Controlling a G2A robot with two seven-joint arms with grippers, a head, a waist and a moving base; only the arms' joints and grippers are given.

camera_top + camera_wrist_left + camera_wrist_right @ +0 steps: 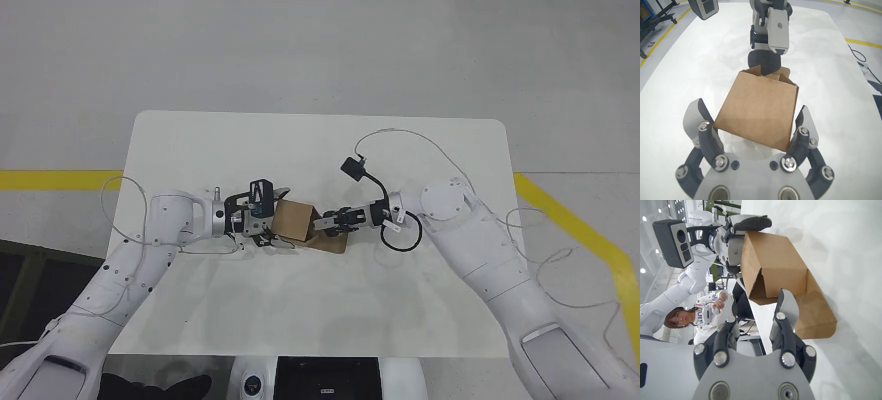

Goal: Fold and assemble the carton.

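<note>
The brown carton (296,220) is on its side near the middle of the white tabletop (420,150), its open end facing 3 o'clock and one long flap (815,317) lying flat on the surface. At the carton's 9 o'clock, your left gripper (751,106) is open around the closed end, fingers spread wide on either side of it. At 3 o'clock, your right gripper (758,294) is standing with fingers apart, pinching nothing, one finger poking into the open mouth and the other hanging clear of the cardboard.
</note>
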